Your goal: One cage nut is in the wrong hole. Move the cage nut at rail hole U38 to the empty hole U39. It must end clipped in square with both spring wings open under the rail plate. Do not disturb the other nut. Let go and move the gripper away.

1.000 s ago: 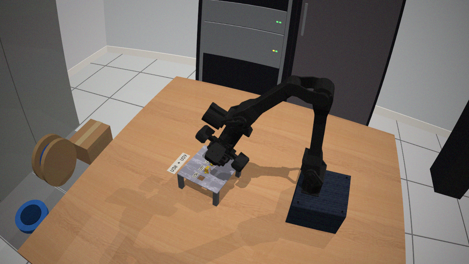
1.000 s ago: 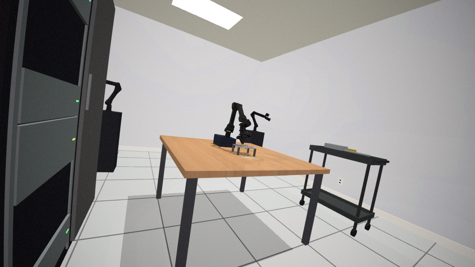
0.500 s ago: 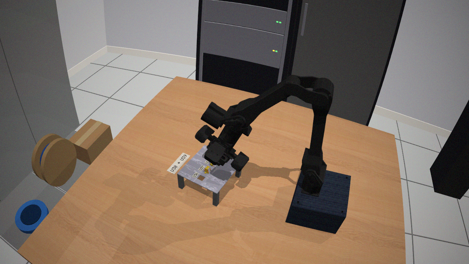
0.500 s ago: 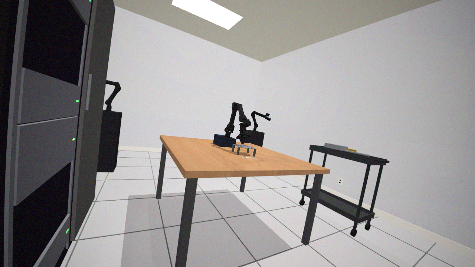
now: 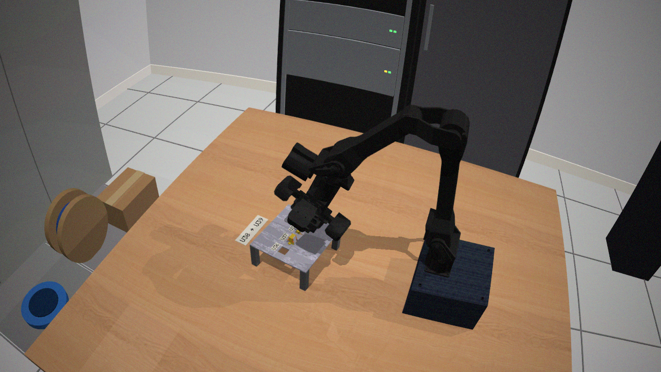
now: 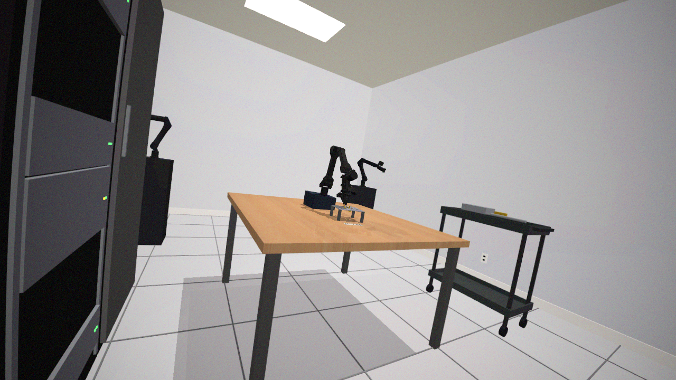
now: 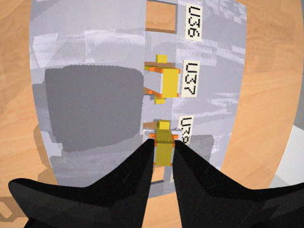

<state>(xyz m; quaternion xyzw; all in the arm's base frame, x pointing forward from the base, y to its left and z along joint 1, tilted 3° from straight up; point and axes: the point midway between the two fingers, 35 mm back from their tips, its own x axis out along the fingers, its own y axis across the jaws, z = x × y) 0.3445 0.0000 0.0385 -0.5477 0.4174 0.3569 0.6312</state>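
Wood-grained in warm orange, with pale tiled floor beyond: table (image 5: pixel 185 287) (image 6: pixel 330 236) (image 7: pixel 269 126). At center, tapered black fingers of gripper (image 5: pixel 302 229) (image 6: pixel 346 204) (image 7: pixel 163 143) closed on U38 cage nut (image 5: pixel 298 231) (image 7: pixel 163 154); located at U38, beside label. Yellow, boxy, orange-edged; seating depth and spring wings not determinable. Next outward, at U37: other nut (image 5: pixel 291 238) (image 7: pixel 170 83), yellow, apart from fingers. Beneath both: gray, streaked rail plate (image 5: pixel 268 230) (image 7: pixel 88 47), on dark legs. U39 hole partly hidden by nut and fingers. Beside plate: flat card (image 5: pixel 252 231) (image 6: pixel 353 224), marked U38 and U39.
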